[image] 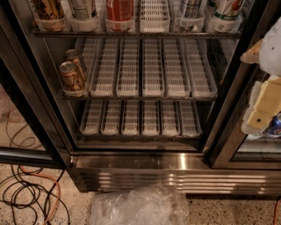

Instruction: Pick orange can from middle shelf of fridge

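The gripper (pixel 264 104) hangs at the far right of the view, outside the fridge (pixel 175 163) and in front of its right door frame. Only part of it shows, cut off by the picture's edge, so I cannot tell whether it is open or closed. Nothing can be seen in its hold.

The can (pixel 71 77) is well apart from the gripper, far off to its left, slightly higher, and further in. It stands upright at the front of the leftmost lane tray on the middle shelf (pixel 145 97), its silver top facing up and its long axis vertical. A second can (pixel 75 58) of the same kind stands just behind it in the same lane, close to it or touching; I cannot tell which. The five lanes between the can and the gripper hold nothing.

There is one arm, so the coming move rests on crossing nearly the whole width of the shelf leftward and then going in. With the can upright, a level approach from the front looks right, closing on its sides. The fridge's left wall sits close beside the can, which leaves little room on that side. The rack above, carrying a red can (pixel 119 11), limits how high the gripper can come in. The reach has not yet begun, judging by the gap.
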Controlling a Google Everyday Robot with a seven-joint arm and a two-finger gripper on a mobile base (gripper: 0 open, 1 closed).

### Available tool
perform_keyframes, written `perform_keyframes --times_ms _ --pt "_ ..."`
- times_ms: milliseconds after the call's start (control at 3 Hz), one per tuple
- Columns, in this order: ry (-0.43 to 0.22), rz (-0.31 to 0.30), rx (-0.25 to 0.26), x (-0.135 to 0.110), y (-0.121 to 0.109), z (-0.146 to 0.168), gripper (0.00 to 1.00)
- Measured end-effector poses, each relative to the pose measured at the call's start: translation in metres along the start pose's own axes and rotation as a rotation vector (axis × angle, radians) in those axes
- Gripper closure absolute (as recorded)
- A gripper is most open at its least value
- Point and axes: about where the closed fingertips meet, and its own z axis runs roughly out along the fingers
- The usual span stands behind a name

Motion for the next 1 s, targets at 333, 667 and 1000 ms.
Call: perform_keyframes --times_ms 333,667,1000 --pt "0.000 0.000 0.000 0.000 0.000 0.000 0.00" --pt "-0.089 0.000 -0.058 -0.021 0.010 0.026 0.00" --pt "-0.134 0.002 -0.077 -0.033 0.016 0.030 0.00"
